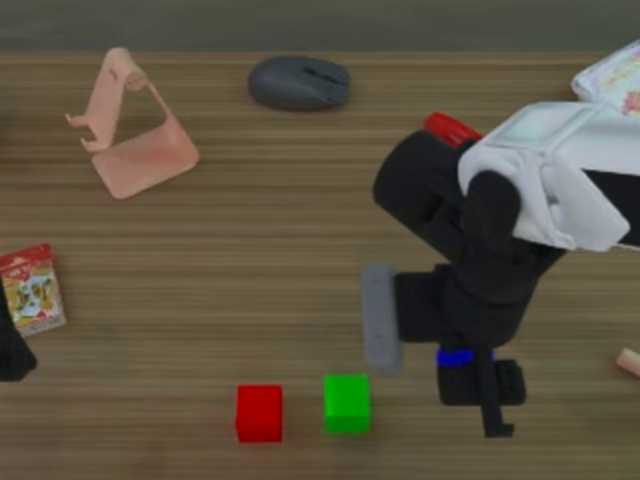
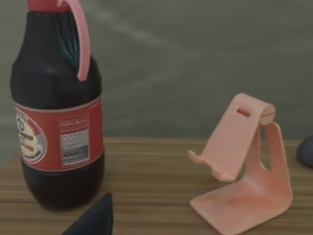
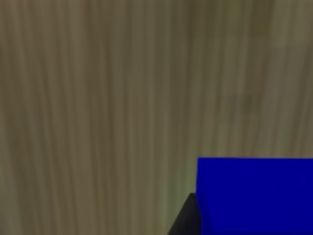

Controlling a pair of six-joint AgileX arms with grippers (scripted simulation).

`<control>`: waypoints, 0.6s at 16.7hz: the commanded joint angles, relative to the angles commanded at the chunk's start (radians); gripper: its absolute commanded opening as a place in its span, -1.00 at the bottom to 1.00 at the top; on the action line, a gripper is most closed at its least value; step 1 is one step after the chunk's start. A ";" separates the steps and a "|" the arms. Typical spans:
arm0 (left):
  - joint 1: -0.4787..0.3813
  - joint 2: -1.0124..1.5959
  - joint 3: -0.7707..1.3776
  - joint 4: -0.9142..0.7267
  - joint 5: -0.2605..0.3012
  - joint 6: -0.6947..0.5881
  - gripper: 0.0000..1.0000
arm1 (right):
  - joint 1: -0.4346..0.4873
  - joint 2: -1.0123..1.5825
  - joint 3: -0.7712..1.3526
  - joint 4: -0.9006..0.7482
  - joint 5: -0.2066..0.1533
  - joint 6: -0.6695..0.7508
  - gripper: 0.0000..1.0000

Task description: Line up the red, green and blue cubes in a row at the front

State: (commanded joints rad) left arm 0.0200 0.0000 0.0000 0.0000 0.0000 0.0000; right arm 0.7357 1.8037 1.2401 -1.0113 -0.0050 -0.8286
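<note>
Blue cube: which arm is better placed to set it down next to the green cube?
The right arm. Its gripper is already over the blue cube, just right of the green cube near the front edge. The left gripper is parked at the table's far left.

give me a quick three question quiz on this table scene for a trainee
1. True or false: the red cube lies to the left of the green cube in the top view.
2. Which arm is over the blue cube? A) left B) right
3. Fill in: the grey object at the back of the table, right of the pink phone stand, is a ____.

Key
1. True; the two sit side by side near the front edge, with a gap between them.
2. B; the right gripper is at the blue cube, while the left gripper sits parked at the left edge.
3. Mouse.
</note>
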 joint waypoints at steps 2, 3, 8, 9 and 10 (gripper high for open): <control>0.000 0.000 0.000 0.000 0.000 0.000 1.00 | 0.001 0.006 -0.010 0.017 0.001 0.000 -1.00; 0.000 0.000 0.000 0.000 0.000 0.000 1.00 | 0.001 0.014 -0.024 0.041 0.001 0.000 -1.00; 0.000 0.000 0.000 0.000 0.000 0.000 1.00 | 0.002 0.088 -0.129 0.226 0.000 0.002 -1.00; 0.000 0.000 0.000 0.000 0.000 0.000 1.00 | 0.003 0.100 -0.145 0.253 0.000 0.001 -1.00; 0.000 0.000 0.000 0.000 0.000 0.000 1.00 | 0.004 0.108 -0.156 0.269 0.001 0.001 -1.00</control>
State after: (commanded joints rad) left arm 0.0200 0.0000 0.0000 0.0000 0.0000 0.0000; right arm 0.7396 1.9114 1.0841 -0.7426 -0.0039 -0.8274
